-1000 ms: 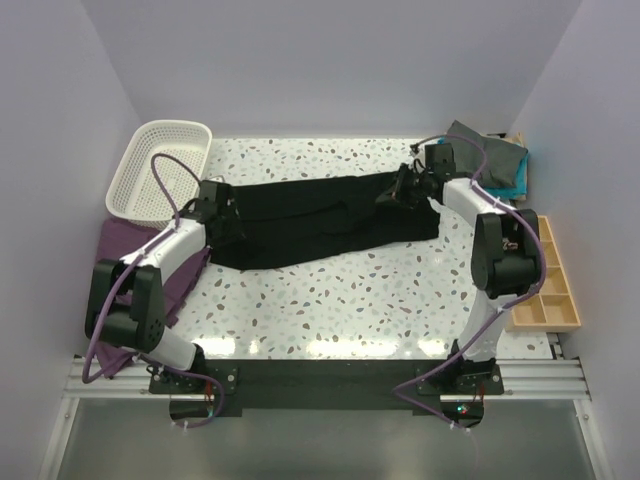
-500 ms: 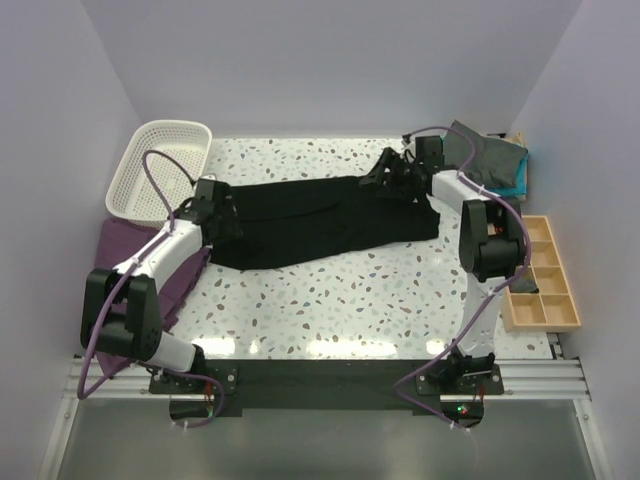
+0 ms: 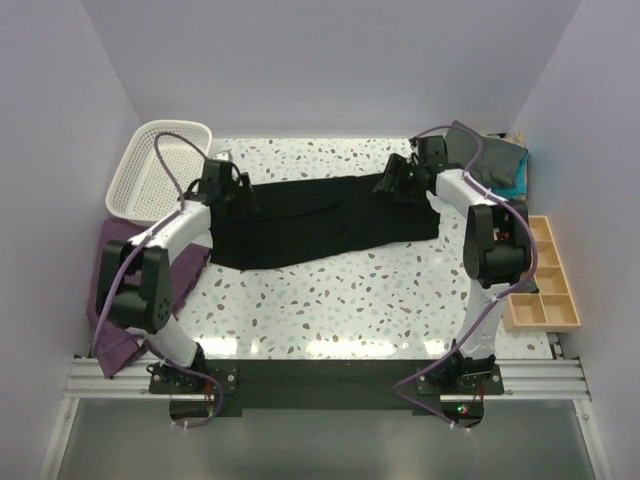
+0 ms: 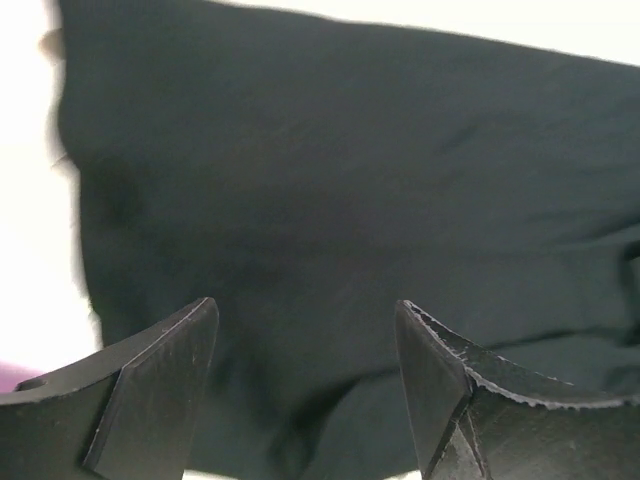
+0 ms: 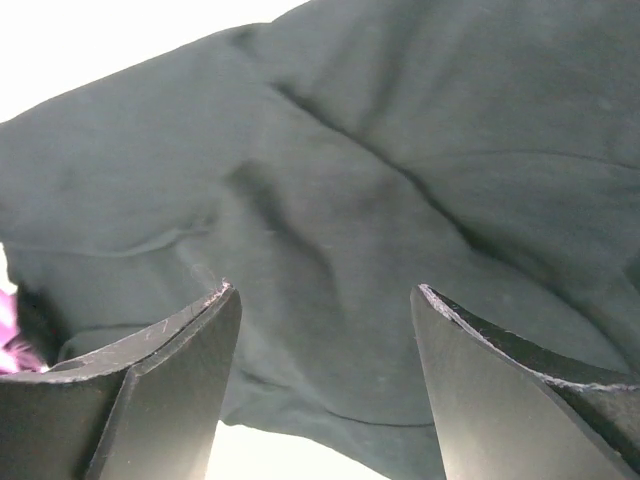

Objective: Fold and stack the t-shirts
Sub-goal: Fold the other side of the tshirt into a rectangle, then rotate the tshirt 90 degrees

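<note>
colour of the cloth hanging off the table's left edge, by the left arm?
The cloth is plain purple; it shows best in the top external view.

you have a white lattice basket [image 3: 125, 180] in the far left corner of the speckled table [image 3: 340, 295]. just near of it, a purple cloth [image 3: 120, 245] lies along the table's left edge and hangs over it. at the right edge you see a wooden tray [image 3: 548, 268] split into compartments; their contents are too small to tell. pale walls [image 3: 330, 60] close in three sides.
</note>
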### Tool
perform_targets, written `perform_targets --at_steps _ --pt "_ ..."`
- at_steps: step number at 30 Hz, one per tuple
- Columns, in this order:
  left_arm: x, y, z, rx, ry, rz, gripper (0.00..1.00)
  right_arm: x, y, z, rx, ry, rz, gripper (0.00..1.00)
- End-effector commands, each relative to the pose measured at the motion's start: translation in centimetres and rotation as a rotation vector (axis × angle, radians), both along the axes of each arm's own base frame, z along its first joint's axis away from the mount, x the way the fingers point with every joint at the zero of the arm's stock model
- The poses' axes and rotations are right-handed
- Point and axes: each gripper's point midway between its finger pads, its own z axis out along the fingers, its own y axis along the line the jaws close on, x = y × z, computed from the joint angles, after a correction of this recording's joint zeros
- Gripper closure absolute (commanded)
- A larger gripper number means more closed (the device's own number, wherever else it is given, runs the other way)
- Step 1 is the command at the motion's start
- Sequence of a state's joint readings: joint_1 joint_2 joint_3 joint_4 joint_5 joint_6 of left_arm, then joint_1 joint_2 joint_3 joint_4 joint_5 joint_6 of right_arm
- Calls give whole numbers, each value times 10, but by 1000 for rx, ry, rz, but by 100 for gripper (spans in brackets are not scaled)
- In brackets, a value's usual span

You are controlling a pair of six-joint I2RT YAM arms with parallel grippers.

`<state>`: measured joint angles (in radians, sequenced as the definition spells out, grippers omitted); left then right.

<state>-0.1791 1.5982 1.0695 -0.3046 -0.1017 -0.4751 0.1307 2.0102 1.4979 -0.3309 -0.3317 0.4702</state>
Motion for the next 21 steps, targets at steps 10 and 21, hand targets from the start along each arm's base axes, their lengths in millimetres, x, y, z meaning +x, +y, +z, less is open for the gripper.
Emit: perform_targets --at_steps 10,21 --pt "84 -43 -68 -97 38 -124 29 -8 -27 -47 -173 138 -73 27" --pt "-40 -77 -114 -136 215 -163 34 31 -6 -81 -193 220 -16 27"
